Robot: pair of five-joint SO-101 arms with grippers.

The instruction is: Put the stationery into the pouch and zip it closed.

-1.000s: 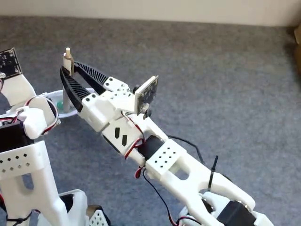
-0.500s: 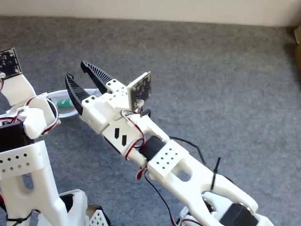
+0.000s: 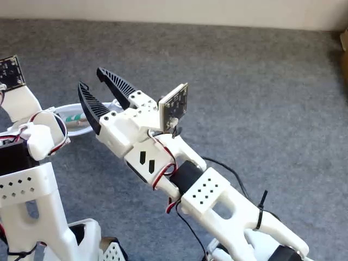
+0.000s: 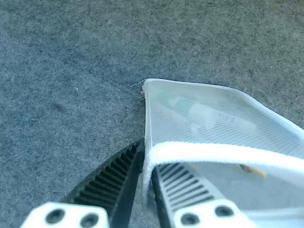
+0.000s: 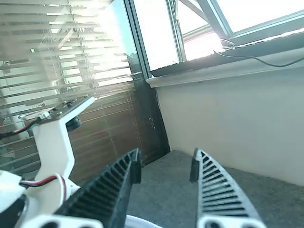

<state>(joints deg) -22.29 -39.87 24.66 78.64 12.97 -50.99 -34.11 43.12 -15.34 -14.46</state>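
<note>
A second ago my right claw [image 3: 91,78] pinched a pale pen upright above the pouch [image 3: 69,107]. Half a second ago its fingers were already bare and spread. Now they are spread wide with nothing between them, and the claw sits a little farther from my left arm [image 3: 32,179] than before. From my right wrist, that claw [image 5: 166,159] points out over the desk [image 5: 166,199] toward a pale wall and a window with blinds.

My left arm and the pouch lie where they were in both earlier frames. My left claw [image 4: 146,159] is narrow, nipping the white rim of the pouch [image 4: 213,153] between its two black ribbed fingers [image 4: 114,183], so the mouth gapes open. The pouch hangs over the grey desk [image 3: 244,81], just beside my left arm and below my right claw's tips.

By count I have two arms, two claws with two fingers each, and one mesh pouch. Through the mesh I make out a thing with green marks [image 3: 73,117], which shows as a greenish patch [image 4: 173,100] from my left wrist, with a pale patch beside it and a small orange bit [image 4: 251,170] under the rim. I cannot tell how many pieces of stationery these are.

The green marks are too blurred to read as writing.
</note>
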